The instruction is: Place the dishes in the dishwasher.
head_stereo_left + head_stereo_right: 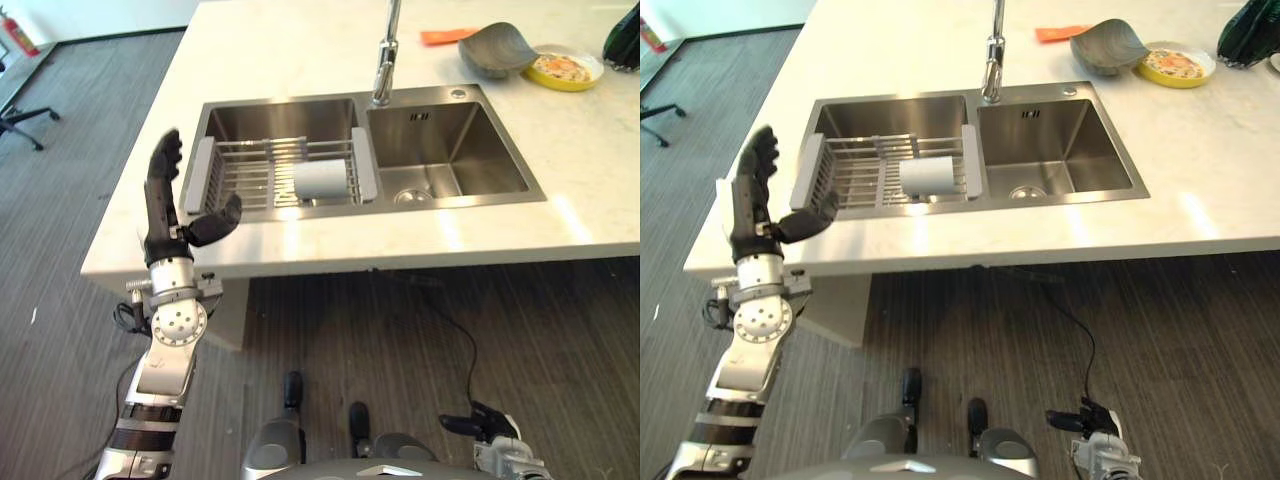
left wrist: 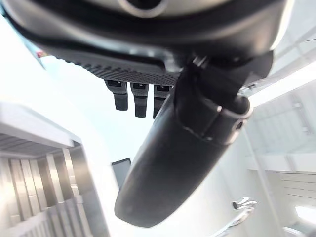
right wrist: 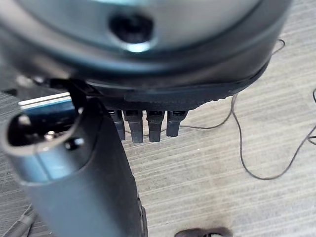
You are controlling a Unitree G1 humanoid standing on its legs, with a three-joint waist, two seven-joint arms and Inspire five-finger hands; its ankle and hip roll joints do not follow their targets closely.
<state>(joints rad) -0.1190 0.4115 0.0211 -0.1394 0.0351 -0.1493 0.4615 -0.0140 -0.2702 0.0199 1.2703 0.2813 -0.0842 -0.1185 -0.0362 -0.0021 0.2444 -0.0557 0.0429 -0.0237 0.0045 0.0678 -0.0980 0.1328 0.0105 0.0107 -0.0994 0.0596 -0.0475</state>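
Grey bowl [image 1: 497, 48] tilted against yellow plate [image 1: 567, 69]; white cup [image 1: 320, 179] on its side.

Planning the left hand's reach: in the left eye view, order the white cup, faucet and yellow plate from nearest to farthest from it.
From the left hand:
1. White cup, lying in the drying rack, left basin.
2. Faucet, behind the sink divider.
3. Yellow plate, far right counter.

Bright even room light, glare streaks on the pale countertop [image 1: 300, 60], sheen inside the steel sink [image 1: 450, 160], wrist views blurred up close, washed-out white background.
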